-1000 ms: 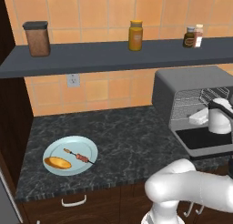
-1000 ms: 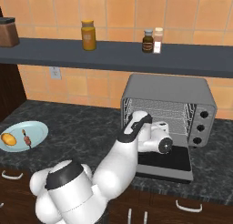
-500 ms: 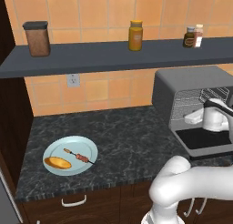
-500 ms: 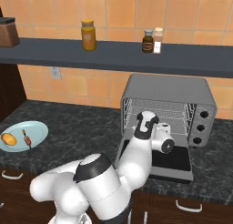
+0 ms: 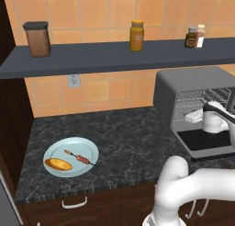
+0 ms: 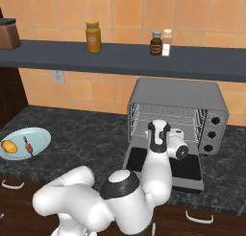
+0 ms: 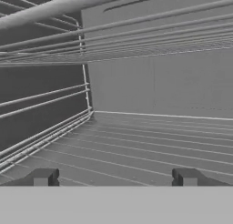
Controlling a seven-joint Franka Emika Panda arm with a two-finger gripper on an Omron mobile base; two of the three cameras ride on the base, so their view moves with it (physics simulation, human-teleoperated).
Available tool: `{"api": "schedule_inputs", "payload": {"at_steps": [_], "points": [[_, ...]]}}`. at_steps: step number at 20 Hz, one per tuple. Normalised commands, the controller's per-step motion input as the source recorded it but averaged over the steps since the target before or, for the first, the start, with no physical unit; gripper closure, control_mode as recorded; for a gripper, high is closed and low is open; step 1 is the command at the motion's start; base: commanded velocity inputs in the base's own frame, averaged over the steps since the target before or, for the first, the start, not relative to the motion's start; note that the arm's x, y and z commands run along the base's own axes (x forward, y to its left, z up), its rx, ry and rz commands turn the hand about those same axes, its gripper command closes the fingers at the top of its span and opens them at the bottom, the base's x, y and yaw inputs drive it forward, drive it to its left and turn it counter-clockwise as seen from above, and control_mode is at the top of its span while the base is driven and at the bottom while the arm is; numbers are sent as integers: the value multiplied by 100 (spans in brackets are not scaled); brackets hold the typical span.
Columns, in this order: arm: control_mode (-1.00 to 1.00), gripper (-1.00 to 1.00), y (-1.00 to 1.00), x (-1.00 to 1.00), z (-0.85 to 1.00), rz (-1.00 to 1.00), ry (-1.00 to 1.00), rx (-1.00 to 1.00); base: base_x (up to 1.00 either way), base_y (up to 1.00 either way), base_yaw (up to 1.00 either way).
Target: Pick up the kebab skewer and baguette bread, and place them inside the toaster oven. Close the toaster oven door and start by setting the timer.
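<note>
I've got the gripper (image 7: 116, 176) spread wide w/ nothing held, nosing into the toaster oven (image 6: 178, 98). Kebab skewer (image 5: 79, 157) & baguette bread (image 5: 58, 164) sit on the plate (image 5: 87, 147), well off to my left; skewer's long axis runs along the counter, slightly diagonal.

The toaster oven (image 6: 178, 104), a boxy grey metal unit with wire racks inside, stands on the dark tabletop (image 5: 124, 138) under the shelf. The toaster oven door (image 6: 185, 170), dark glass in a grey frame, lies folded down flat in front of the oven's mouth. Well left of the oven, a thin kebab skewer (image 5: 79, 158) with small reddish-brown chunks lies on a pale blue plate (image 5: 87, 150). The golden-orange baguette bread (image 5: 58, 164) lies just beside it, seemingly not touching.
</note>
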Motion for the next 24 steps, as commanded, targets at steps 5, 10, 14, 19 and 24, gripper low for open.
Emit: {"api": "schedule_inputs", "payload": {"at_steps": [5,10,14,19,24], "points": [[-100,-100,-4,49,-32,0,3,5,0,0,0],[-100,-100,-17,-4,-62,0,17,0,0,0,0],[-100,-100,-8,-74,-81,0,18,0,0,0,0],[-100,-100,-12,-99,-67,0,18,0,0,0,0],[-100,-100,-11,-100,-32,0,20,0,0,0,0]]}}
